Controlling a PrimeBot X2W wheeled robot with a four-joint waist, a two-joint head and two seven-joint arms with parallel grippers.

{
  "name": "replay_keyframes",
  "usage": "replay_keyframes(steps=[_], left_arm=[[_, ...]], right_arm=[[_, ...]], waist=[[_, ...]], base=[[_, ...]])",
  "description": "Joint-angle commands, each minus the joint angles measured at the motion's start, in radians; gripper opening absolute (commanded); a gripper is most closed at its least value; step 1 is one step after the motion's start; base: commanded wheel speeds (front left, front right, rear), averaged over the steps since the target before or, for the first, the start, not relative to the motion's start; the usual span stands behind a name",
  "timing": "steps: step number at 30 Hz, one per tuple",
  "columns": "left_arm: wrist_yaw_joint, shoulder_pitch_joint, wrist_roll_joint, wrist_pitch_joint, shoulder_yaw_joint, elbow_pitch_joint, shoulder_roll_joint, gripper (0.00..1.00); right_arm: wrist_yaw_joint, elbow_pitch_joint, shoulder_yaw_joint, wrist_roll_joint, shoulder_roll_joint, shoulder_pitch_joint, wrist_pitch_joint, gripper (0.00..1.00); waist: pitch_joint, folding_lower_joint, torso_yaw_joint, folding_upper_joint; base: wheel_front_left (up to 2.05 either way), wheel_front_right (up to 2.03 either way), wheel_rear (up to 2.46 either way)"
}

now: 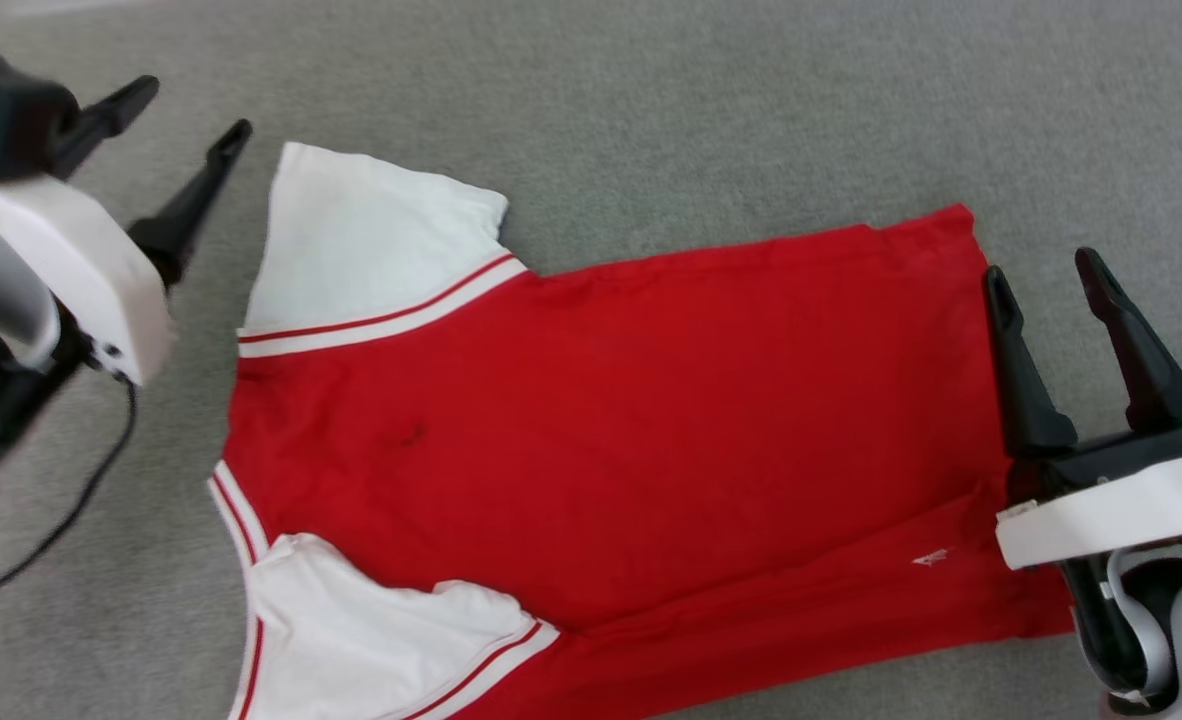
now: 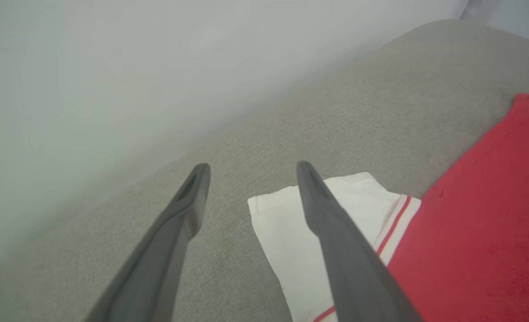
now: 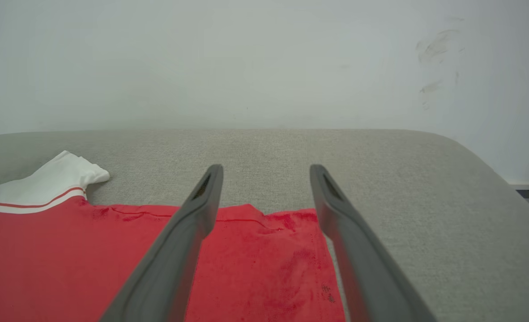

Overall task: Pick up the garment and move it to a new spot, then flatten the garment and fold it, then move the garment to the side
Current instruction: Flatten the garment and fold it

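Grey cloth covers the counter (image 1: pixel 751 100), which ends at a pale wall (image 3: pixel 246 58). On it the garment (image 1: pixel 601 420) lies with its near side folded over onto the body and a plain red side up. Its shoulders point toward the robot's left and its hem toward the right. One white sleeve (image 1: pixel 361 240) with red-and-white trim lies out on the far side, the other (image 1: pixel 371 640) is folded in on top of the red body.

The right gripper (image 1: pixel 1041 265) is at the hem end with its jaws spread wide and nothing between them. One finger stands over the red edge, clear of the cloth. The left gripper (image 1: pixel 194 107) is just beside the far sleeve, over bare counter, its jaws likewise parted and empty. A dark cable (image 1: pixel 81 500) hangs below that arm.
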Motion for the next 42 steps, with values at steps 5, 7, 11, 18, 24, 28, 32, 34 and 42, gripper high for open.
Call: replay_keyframes(steps=[5, 7, 11, 18, 24, 28, 32, 34, 42], left_arm=[[-0.001, -0.175, -0.151, 0.243, -0.101, 0.107, 0.098, 1.00], [-0.001, -0.233, -0.197, 0.324, -0.127, 0.149, 0.121, 1.00], [-0.001, -0.302, -0.301, 0.463, -0.144, 0.255, 0.109, 1.00], [-0.001, -0.376, -0.326, 0.566, -0.181, 0.359, 0.091, 1.00], [-0.001, -0.367, -0.329, 0.603, -0.256, 0.377, 0.084, 0.71], [-0.002, -0.350, -0.362, 0.578, -0.281, 0.371, 0.055, 0.00], [-0.001, -0.351, -0.365, 0.519, -0.306, 0.360, 0.067, 0.00], [-0.001, -0.346, -0.383, 0.470, -0.306, 0.353, 0.056, 0.00], [-0.001, -0.323, -0.408, 0.237, -0.335, 0.257, 0.075, 0.00]], right_arm=[[0.000, 0.008, 0.033, -0.002, 0.033, -0.036, -0.027, 1.00], [0.000, 0.017, 0.043, 0.004, 0.043, -0.045, -0.040, 1.00], [0.000, 0.047, 0.065, 0.017, 0.050, -0.050, -0.064, 1.00], [0.000, 0.085, 0.071, 0.027, 0.063, -0.065, -0.095, 1.00], [0.000, 0.109, 0.064, 0.020, 0.062, -0.066, -0.106, 1.00], [0.000, 0.121, 0.057, 0.009, 0.052, -0.062, -0.096, 1.00], [0.000, 0.123, 0.051, 0.001, 0.038, -0.067, -0.077, 1.00], [0.000, 0.124, 0.047, -0.006, 0.028, -0.066, -0.062, 1.00], [0.000, 0.095, 0.043, -0.007, -0.066, -0.081, 0.060, 1.00]], waist=[[0.101, -0.0002, -0.080, 0.0000], [0.117, -0.0002, -0.097, 0.0000], [0.140, -0.0002, -0.125, 0.0000], [0.168, -0.0002, -0.151, 0.0000], [0.177, -0.0002, -0.151, 0.0000], [0.163, -0.0002, -0.138, 0.0000], [0.134, -0.0002, -0.121, 0.0000], [0.112, -0.0002, -0.111, 0.0000], [0.016, -0.0002, -0.052, 0.0000]], base=[[0.00, 0.00, 0.00], [0.00, 0.00, 0.00], [0.00, 0.00, 0.00], [0.00, 0.00, 0.00], [0.00, 0.00, 0.00], [0.00, 0.00, 0.00], [0.00, 0.00, 0.00], [0.00, 0.00, 0.00], [0.00, 0.00, 0.00]])
